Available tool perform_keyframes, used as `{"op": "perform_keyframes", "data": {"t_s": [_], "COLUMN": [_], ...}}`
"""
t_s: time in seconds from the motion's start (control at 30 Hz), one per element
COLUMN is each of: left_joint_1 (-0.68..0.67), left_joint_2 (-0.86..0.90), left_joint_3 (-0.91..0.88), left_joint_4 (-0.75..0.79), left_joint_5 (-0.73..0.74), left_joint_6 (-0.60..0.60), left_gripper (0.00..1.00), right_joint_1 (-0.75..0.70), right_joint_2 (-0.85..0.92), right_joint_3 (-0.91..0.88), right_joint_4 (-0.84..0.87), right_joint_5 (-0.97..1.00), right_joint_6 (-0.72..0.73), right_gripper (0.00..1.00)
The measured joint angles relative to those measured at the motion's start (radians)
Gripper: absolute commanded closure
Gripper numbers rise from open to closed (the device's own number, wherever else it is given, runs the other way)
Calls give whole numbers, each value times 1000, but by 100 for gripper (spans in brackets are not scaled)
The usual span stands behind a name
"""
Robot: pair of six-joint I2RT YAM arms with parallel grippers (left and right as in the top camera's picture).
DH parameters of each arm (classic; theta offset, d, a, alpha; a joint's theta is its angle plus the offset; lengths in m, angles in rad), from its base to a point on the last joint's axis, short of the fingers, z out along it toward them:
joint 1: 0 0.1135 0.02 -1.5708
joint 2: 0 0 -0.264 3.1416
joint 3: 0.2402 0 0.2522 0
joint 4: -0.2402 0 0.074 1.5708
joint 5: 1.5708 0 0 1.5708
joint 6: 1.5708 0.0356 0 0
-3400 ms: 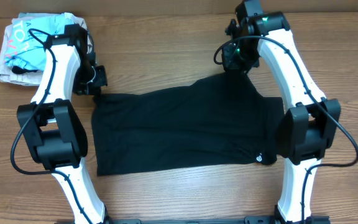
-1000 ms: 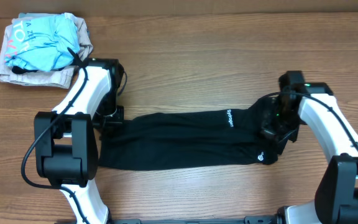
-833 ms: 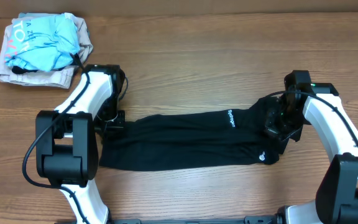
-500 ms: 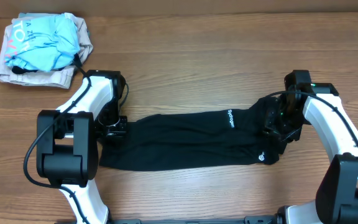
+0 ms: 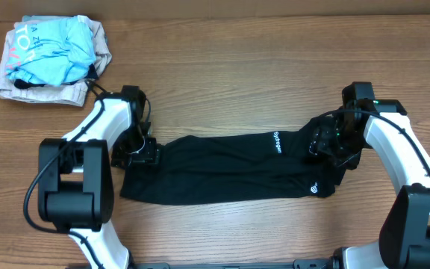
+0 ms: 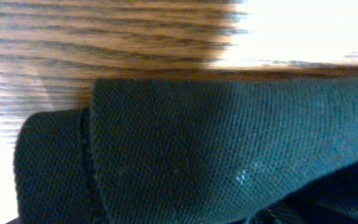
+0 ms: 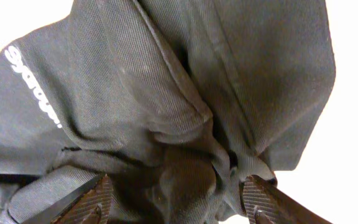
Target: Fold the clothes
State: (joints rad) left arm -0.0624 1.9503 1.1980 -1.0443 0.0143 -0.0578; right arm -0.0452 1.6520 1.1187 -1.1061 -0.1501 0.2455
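Right wrist view: the two fingers (image 7: 89,202) of the right gripper (image 7: 176,185) stood wide apart, one at each lower corner of the frame. Cloth of the black garment (image 7: 166,106) lay bunched in the gap between them, not pinched.

Left wrist view: only a folded black edge and bare table (image 6: 73,37) showed, with no fingers in frame.

Overhead view: the left gripper (image 5: 142,152) sat low at the garment's left end. Whether it was spread or clamped, I could not tell. The right gripper was over the garment's right end.

Position: the garment lay as a long band across the middle of the table, between the two arms. White lettering (image 5: 275,142) showed right of centre and a white round mark (image 5: 313,189) near the right lower edge.

Count:
- black garment, one
- arms, two
- blue shirt (image 5: 51,45), one, lying on one beige garment (image 5: 21,88) in the far left corner, well apart from the black one
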Motion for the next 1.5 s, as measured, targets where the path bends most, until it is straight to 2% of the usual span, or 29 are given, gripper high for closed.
{"op": "perform_keyframes", "data": {"t_s": [0.1,0.13,0.17,0.2,0.23,0.27,0.53,0.73,1.13,1.33,1.5], "left_joint_1": [0,0,0,-2,-2,-2,-1,25,179,146,58], "left_joint_2": [-31,-39,-45,-50,-55,-59,-65,-19,43,43,43], "left_joint_3": [-42,-55,-64,-73,-80,-85,-86,-4,351,486,549], "left_joint_4": [47,60,71,81,93,101,112,39,-173,-290,-344], "left_joint_5": [5,10,14,21,29,46,81,79,-161,-162,-67], "left_joint_6": [6,6,8,7,4,5,1,-2,14,41,58], "left_gripper": [37,53,64,81,91,96,96,96,96,96,96], "right_joint_1": [0,0,0,0,0,0,0,0,0,0,0], "right_joint_2": [0,0,0,0,0,0,0,0,0,0,0], "right_joint_3": [0,0,0,0,0,0,0,0,0,0,0], "right_joint_4": [14,19,23,30,36,40,49,44,32,25,24], "right_joint_5": [0,0,0,0,0,0,0,0,0,-8,-23], "right_joint_6": [-5,-6,-7,-7,-7,-8,-11,-11,-10,-11,-10], "right_gripper": [27,27,27,27,28,28,28,28,28,28,28]}}
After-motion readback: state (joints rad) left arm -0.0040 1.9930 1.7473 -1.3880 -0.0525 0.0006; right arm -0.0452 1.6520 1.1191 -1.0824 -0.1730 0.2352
